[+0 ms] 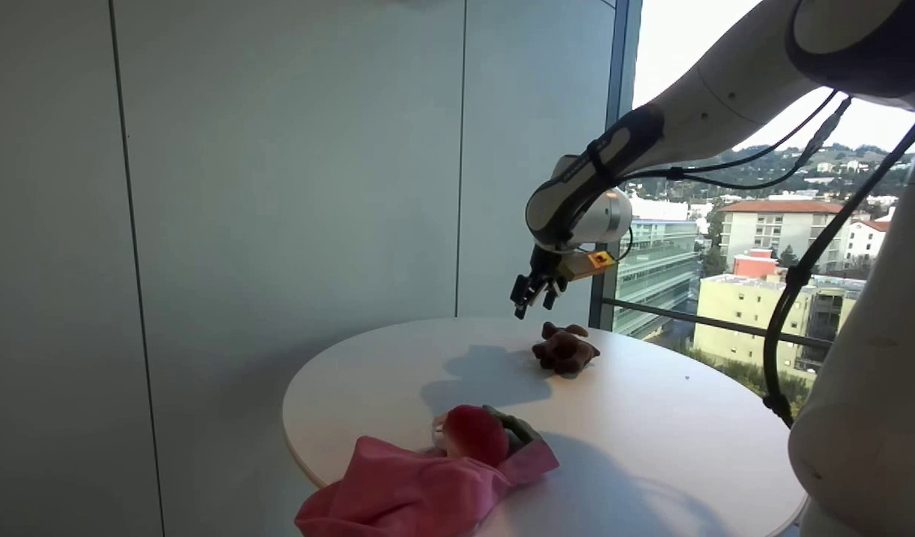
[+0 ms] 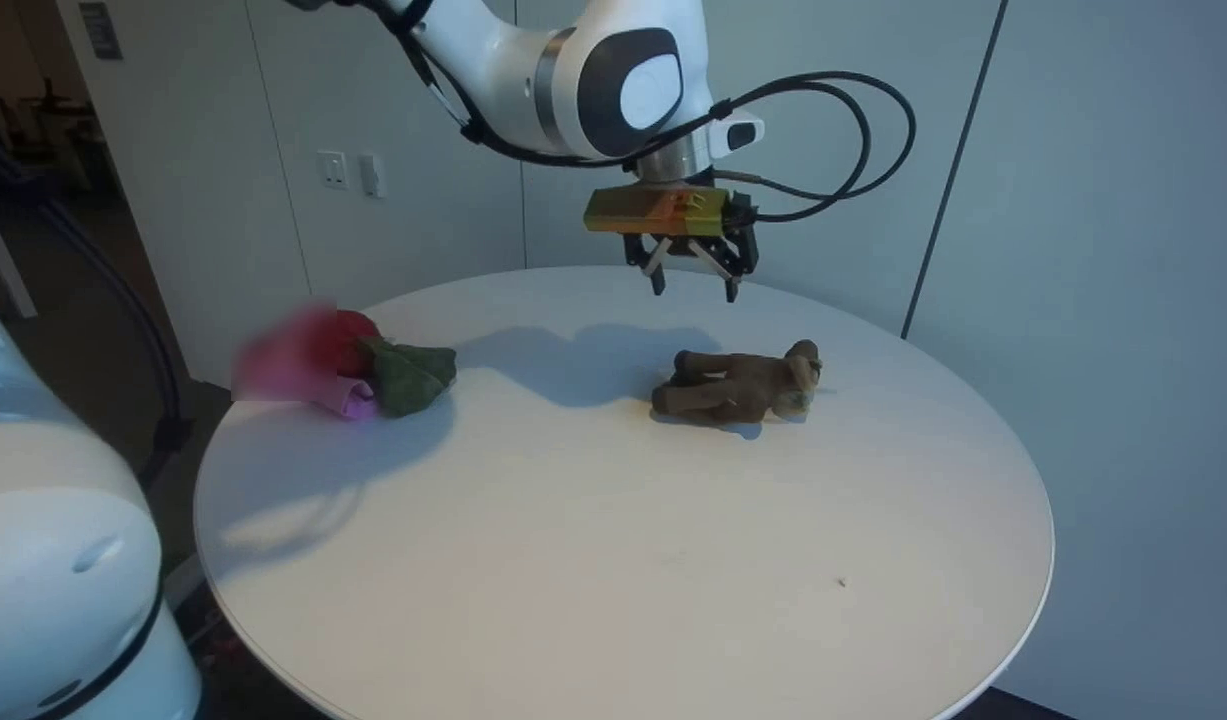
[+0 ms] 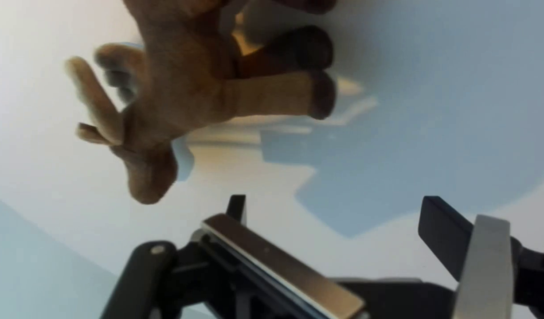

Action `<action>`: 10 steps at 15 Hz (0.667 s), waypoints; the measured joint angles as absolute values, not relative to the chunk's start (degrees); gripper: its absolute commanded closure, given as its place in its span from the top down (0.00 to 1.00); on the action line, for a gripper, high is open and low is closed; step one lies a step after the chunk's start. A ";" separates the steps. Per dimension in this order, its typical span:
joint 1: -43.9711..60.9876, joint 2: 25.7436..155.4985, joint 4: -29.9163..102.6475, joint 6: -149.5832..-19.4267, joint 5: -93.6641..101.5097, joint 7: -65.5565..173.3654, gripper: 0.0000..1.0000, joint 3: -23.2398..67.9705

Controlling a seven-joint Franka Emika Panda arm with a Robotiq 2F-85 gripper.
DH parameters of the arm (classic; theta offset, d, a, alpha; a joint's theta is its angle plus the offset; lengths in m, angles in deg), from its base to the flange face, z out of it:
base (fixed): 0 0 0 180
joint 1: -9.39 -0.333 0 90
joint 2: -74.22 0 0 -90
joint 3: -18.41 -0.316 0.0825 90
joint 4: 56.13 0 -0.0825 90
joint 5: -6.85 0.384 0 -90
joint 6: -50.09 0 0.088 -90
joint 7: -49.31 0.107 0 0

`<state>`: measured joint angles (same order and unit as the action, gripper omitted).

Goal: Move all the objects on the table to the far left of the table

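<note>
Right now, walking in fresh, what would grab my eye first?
Probably the big white robot arm, its open gripper hanging above the round table. Next, the brown stuffed animal lying on that table, then the bright pink cloth at the table's edge, beside a red, rounded thing.

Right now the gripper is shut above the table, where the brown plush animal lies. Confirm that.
The gripper is open, not shut: the wrist view shows its fingers apart. It is above the table, where the brown plush animal lies.

cloth [image 1: 416, 488] is way up front on the table [image 1: 666, 425] in an exterior view, stuffed animal [image 1: 565, 352] further back, tool [image 1: 534, 307] overhead
</note>
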<state>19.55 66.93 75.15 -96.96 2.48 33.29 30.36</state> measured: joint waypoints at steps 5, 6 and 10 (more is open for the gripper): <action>25.97 71.09 76.79 -104.10 -21.08 53.84 1.00 31.04; 26.73 71.39 76.78 -102.17 -25.01 58.21 1.00 31.13; 25.70 71.40 76.82 -87.02 -24.50 64.30 1.00 30.57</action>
<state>25.70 71.40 76.82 -87.02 -24.50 64.30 30.57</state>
